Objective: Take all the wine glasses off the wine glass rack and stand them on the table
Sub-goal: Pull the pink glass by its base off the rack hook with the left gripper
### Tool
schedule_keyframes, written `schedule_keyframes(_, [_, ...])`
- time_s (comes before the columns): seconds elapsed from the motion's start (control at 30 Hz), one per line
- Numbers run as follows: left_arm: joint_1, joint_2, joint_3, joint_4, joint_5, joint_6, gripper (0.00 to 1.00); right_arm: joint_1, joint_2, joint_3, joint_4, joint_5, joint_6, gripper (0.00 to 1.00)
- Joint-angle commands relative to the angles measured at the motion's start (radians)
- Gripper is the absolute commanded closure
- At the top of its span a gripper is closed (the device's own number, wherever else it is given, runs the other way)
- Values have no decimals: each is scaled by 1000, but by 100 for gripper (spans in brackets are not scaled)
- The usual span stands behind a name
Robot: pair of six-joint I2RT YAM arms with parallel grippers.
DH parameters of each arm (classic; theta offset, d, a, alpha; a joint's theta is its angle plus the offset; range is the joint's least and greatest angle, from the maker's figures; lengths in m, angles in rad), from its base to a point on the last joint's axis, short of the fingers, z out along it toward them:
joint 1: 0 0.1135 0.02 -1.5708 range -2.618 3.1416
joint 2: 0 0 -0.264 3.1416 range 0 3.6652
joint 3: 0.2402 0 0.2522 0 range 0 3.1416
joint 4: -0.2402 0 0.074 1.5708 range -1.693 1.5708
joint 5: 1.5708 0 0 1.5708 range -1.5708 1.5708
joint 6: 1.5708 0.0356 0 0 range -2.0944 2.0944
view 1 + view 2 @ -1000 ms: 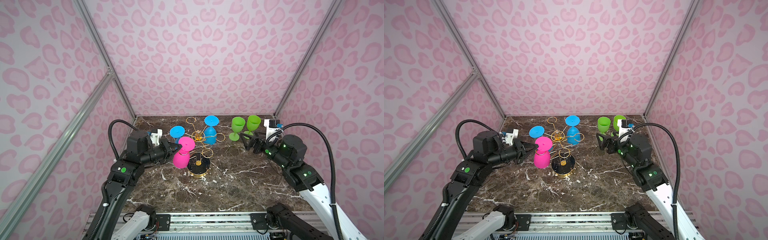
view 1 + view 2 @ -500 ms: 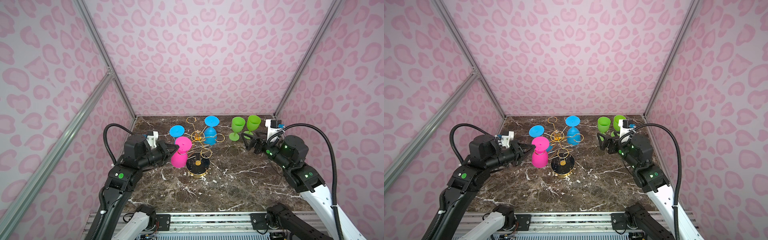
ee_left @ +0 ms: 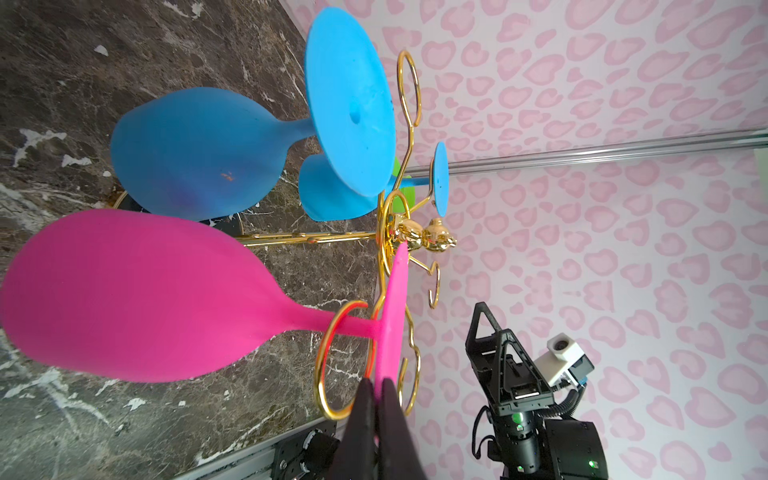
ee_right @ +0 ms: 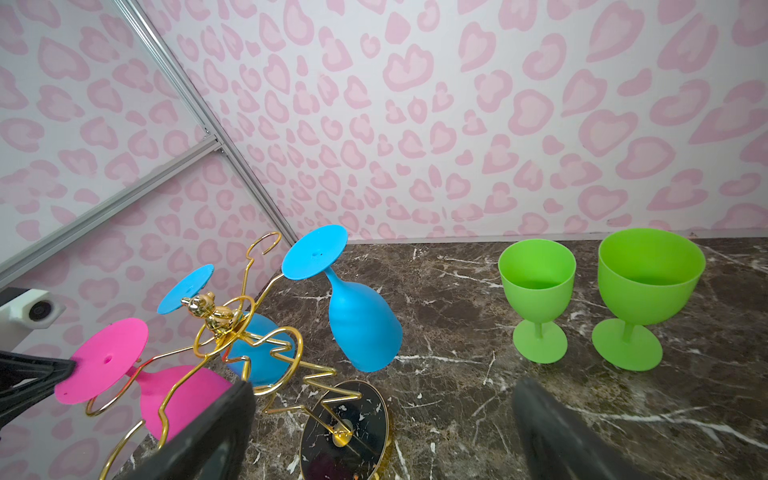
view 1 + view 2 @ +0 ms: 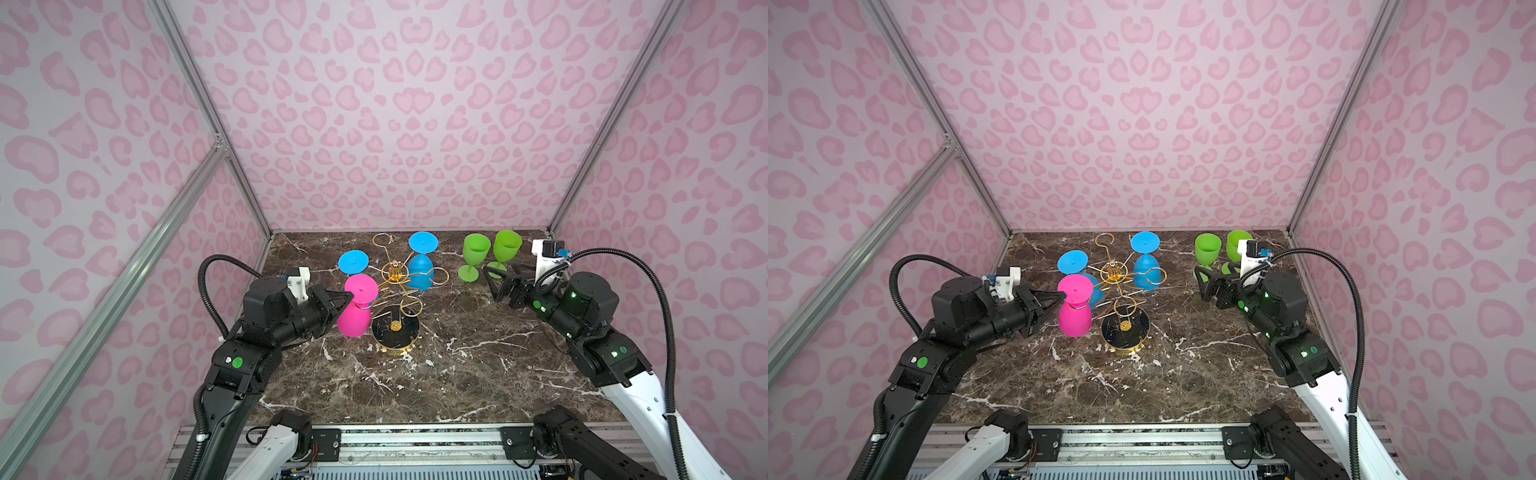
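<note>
Where the pink wine glass (image 5: 355, 309) hangs: on the wine glass rack (image 5: 395, 332), at its near-left arm, stem threaded through the hook.
Long axis: close to upright, foot disc on top, bowl mouth down.
Left gripper (image 5: 347, 296): arm reaching level in from the rack's left, fingers pinched together on the foot disc's edge.
Right gripper (image 5: 505, 278): well off the rack's right, fingers spread wide, holding nothing.
Glass looks: matte hot pink, egg-shaped bowl, short stem, flat round foot.
Neighbours: blue glasses (image 5: 420, 272) hang on the rack's far arms; green glasses (image 5: 473, 253) stand upright to its right.
</note>
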Motion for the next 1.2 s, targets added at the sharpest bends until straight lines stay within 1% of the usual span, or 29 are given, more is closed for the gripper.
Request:
schedule_keyframes(0.0, [6,-24,-15,22,-40,-21,97,0,-2,-1,-4,7,-8,2])
schedule_keyframes(0.43, [17,-98,-46,20,-82,-59,97,-2,1,1,-1,2,-1,2])
schedule_keyframes(0.67, [18,-86,-54,52,-54,-65,97,-2,1,5,-4,0,1,2])
schedule_keyframes(0.97, [17,-22,-6,46,-5,-16,97,-1,-1,5,-4,-1,5,2])
schedule_keyframes(1.17, [17,2,60,-37,-41,44,97,-1,-1,0,-1,2,5,2])
